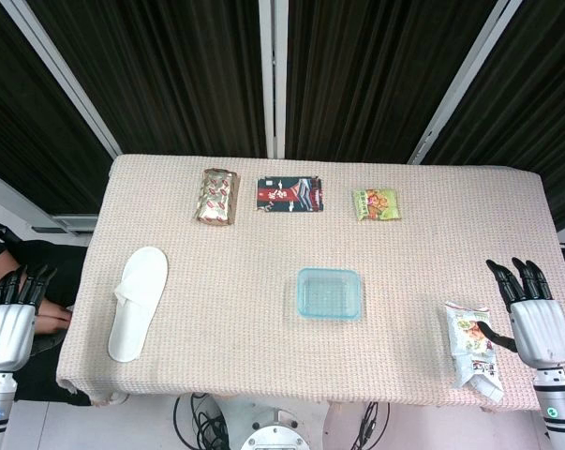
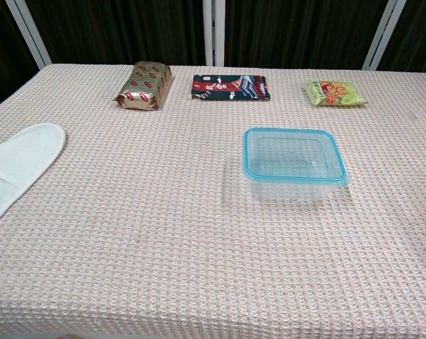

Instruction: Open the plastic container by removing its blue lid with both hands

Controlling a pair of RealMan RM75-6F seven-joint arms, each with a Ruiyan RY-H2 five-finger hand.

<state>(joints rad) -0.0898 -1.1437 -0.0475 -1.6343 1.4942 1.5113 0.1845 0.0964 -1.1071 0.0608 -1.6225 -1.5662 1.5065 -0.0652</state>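
Note:
A clear plastic container (image 1: 329,293) with its blue-rimmed lid (image 2: 292,155) on top sits right of the table's middle. Nothing touches it. In the head view my left hand (image 1: 8,317) hangs off the table's left edge, fingers straight and apart, holding nothing. My right hand (image 1: 533,309) is at the right edge, fingers extended and empty, its thumb beside a white snack bag (image 1: 472,344). Neither hand shows in the chest view.
A white slipper (image 1: 138,302) lies at the left. Along the far side lie a gold-red packet (image 1: 216,196), a dark red-blue packet (image 1: 289,194) and a green snack packet (image 1: 376,203). The table (image 1: 226,281) wears a beige woven cloth.

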